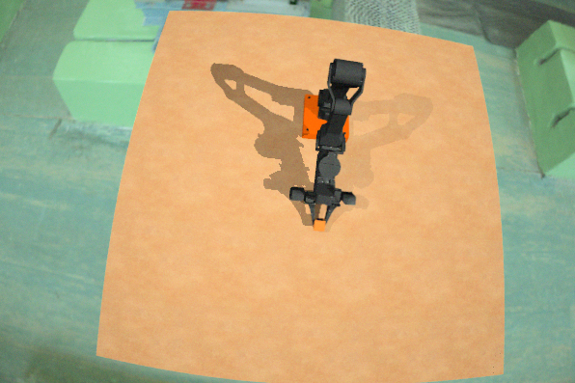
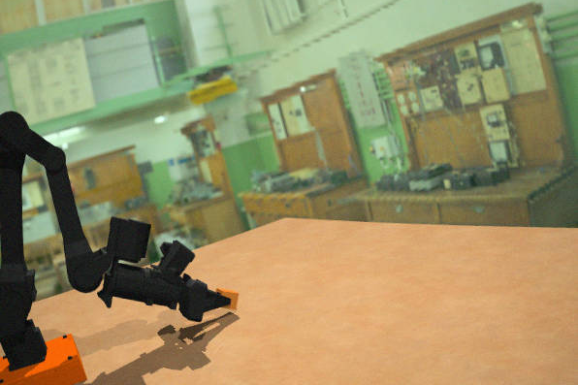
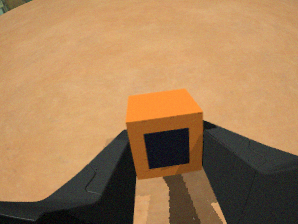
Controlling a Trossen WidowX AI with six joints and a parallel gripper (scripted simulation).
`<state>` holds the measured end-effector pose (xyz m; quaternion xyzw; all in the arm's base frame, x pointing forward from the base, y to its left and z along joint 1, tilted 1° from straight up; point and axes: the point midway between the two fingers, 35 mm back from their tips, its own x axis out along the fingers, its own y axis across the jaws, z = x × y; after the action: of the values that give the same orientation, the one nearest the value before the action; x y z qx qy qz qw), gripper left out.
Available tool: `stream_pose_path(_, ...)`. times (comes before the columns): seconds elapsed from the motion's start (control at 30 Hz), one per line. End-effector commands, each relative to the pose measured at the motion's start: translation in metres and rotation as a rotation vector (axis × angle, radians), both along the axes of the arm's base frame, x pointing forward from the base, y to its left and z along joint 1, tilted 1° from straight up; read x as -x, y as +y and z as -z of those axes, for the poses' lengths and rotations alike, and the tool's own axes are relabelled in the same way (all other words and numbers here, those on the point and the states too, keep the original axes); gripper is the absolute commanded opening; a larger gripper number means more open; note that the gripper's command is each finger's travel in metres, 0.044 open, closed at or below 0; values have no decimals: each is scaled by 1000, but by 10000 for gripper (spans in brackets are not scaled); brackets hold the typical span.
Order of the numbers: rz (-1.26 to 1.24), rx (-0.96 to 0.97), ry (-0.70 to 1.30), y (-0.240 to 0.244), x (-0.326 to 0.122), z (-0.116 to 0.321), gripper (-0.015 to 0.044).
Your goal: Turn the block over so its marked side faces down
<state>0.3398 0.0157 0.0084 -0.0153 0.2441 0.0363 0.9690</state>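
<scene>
- The gripper is clamping the orange block between its fingertips, one finger on each side.
- The block is hanging just above the table, its dark marked face facing back toward the wrist.
- The arm is reaching nearly level.

arm: matte black, blocky links | base: orange plate, small dark screws

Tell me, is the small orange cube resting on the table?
No, the small orange cube hangs between the fingers, with its shadow on the table below.
</scene>
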Motion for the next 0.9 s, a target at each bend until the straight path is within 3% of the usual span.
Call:
stream_pose_path(0.0, -5, 0, -3, 1, 0, 0, 131)
stream_pose_path(0.4, -5, 0, -3, 1, 0, 0, 440)
stream_pose_path(0.87, -5, 0, -3, 1, 0, 0, 440)
